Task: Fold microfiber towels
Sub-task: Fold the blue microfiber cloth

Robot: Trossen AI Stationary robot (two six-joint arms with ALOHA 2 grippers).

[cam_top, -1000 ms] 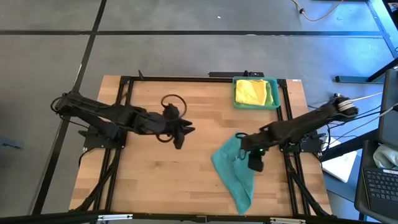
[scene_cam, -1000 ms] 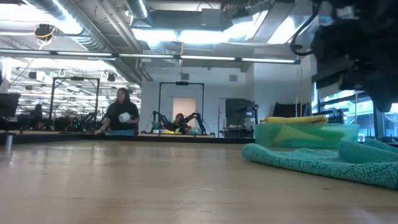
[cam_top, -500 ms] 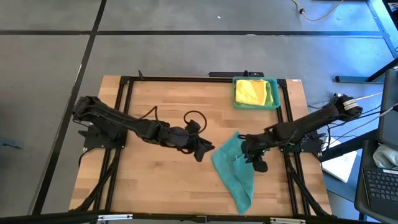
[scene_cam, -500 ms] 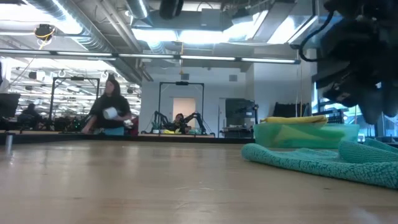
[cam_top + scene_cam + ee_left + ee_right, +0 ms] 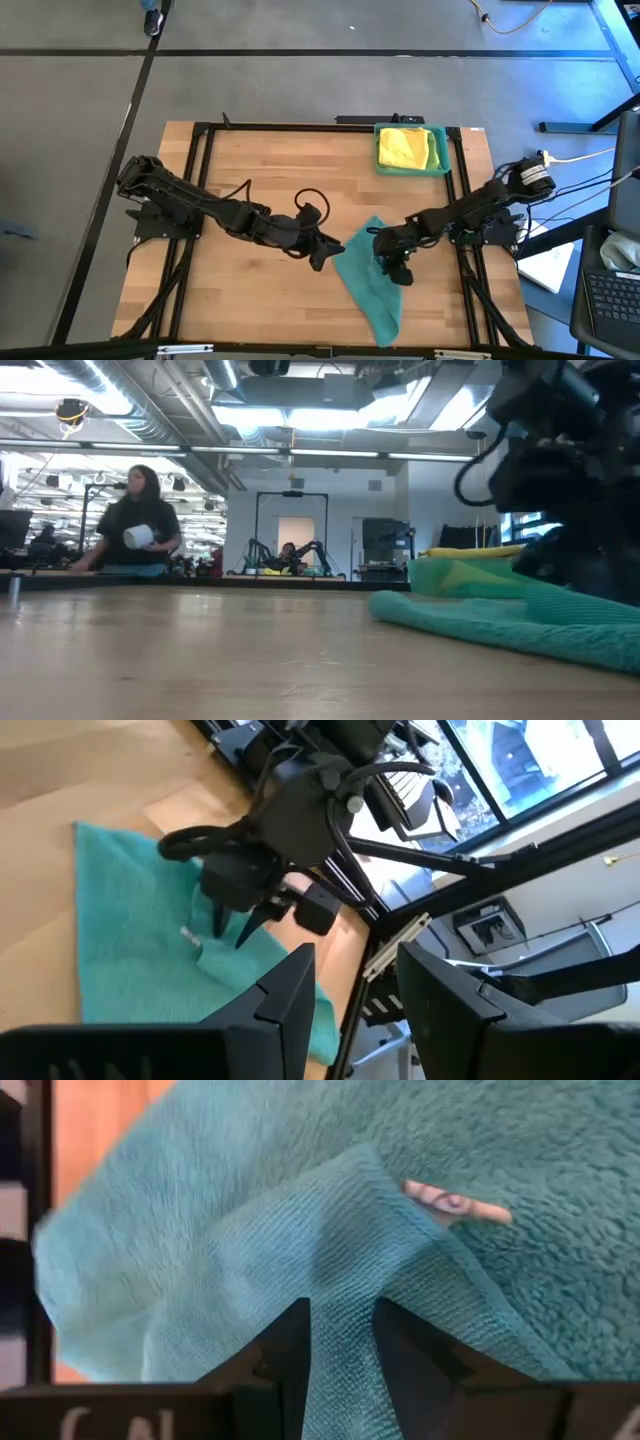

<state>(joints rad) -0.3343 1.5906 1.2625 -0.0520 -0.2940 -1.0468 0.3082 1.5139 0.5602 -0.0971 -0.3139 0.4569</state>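
- Teal towel (image 5: 368, 280) is seen in the high view spread as a long rumpled shape on the wooden table (image 5: 240, 170), running from the middle of the right half down toward the 5 o'clock edge.
- A raised fold of this cloth is shown in the right wrist view (image 5: 330, 1260), with a small pale label (image 5: 455, 1205) lying on the pile just beyond it.
- Yellow towel (image 5: 405, 148) is kept in the teal plastic tray (image 5: 441, 150) at about 1 o'clock on the table, well apart from both arms.
- Right gripper (image 5: 392, 262) is placed over the upper part of the teal towel, at roughly 3 o'clock of the table's middle; its fingers (image 5: 290, 1350) are set a narrow gap apart over the teal fold, and the cloth is not pinched.
- Left gripper (image 5: 322, 252) is held just beside the towel's 9 o'clock edge; in the left wrist view its fingers (image 5: 285, 1000) are seen parted, with nothing between them, and it is not touching the cloth.
- Open wood is left across the whole left half of the table and along the 12 o'clock side left of the tray; the towel's lower end is close to the near table edge.
- A person (image 5: 135, 535) is visible in the room beyond the table in the low view.
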